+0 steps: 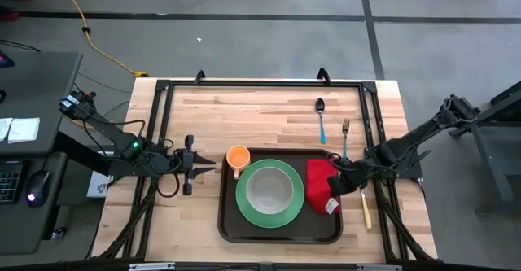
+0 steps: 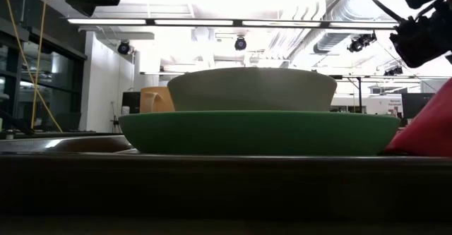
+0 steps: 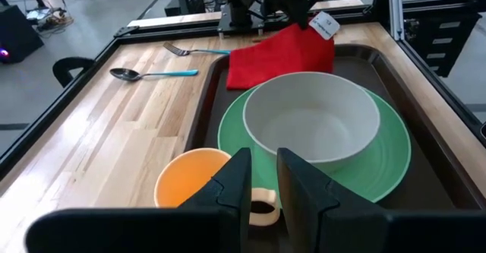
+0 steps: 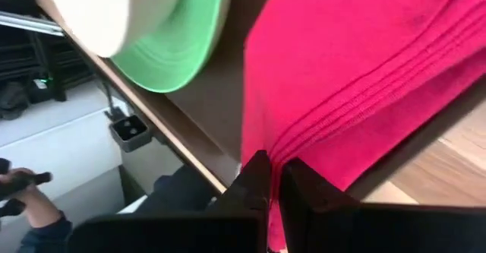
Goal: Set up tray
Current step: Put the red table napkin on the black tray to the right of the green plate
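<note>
From above, the large dark brown plastic tray [image 1: 281, 237] sits at the table's near edge, carrying a round green plate [image 1: 269, 214] with a pale bowl [image 1: 270, 190], a small orange cup [image 1: 237, 157] and a folded red cloth napkin [image 1: 319, 190]. The right gripper [image 1: 335, 188] is clamped on that napkin, its wrist camera showing fingers [image 4: 254, 178] pinched together over red fabric. The left gripper [image 1: 213, 163] hovers just left of the cup, jaws slightly apart, and its wrist view shows the napkin's white tag [image 3: 324, 25]

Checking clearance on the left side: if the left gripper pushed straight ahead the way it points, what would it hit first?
Most likely the pale bowl; the left gripper would pass above the orange ceramic cup, whose pale handle sits beyond and below the open fingertips.
</note>
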{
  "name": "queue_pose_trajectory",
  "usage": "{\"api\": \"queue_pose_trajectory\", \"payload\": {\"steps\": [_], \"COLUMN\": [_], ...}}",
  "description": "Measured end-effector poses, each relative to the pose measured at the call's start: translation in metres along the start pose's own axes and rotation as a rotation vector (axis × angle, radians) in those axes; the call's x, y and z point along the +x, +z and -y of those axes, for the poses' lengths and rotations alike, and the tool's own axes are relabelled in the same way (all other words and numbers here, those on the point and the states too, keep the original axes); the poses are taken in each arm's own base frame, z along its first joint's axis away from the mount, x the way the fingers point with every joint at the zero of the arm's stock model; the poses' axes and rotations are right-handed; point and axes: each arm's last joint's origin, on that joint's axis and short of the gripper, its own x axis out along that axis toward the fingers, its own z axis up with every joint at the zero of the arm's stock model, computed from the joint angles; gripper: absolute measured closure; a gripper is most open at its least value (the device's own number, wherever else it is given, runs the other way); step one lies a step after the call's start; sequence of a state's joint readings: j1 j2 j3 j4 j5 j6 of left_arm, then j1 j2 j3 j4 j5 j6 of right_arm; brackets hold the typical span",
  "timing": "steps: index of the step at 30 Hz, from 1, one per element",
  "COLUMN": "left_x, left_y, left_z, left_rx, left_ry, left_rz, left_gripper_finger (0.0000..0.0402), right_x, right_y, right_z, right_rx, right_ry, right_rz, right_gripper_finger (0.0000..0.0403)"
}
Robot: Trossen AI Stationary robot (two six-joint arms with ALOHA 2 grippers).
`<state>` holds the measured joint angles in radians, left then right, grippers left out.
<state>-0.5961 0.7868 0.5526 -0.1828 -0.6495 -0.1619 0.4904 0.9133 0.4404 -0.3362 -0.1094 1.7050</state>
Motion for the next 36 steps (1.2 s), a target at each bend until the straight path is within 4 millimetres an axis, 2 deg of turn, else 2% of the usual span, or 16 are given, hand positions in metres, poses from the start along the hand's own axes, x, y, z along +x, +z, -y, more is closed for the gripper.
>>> {"api": "queue_pose_trajectory", "payload": {"steps": [10,23,36], "left_x": [0.000,0.000,0.000], "left_y": [0.000,0.000,0.000], "left_z": [0.000,0.000,0.000], "left_rx": [0.000,-0.004,-0.004], "left_ry": [0.000,-0.001,-0.004], "left_rz": [0.000,0.000,0.001], "left_gripper_finger": [0.0305,0.0305,0.0305], "right_x": [0.015,0.028,0.034], "right_y": [0.003,0.027,0.012], "right_z": [0.008,0.007,0.006], "right_rx": [-0.018,-0.054,-0.020], "right_ry": [-0.129,-0.149,-0.152], "right_rz": [-0.032,-0.045,-0.082], "right_gripper_finger": [0.0402,0.0402,0.0402]}}
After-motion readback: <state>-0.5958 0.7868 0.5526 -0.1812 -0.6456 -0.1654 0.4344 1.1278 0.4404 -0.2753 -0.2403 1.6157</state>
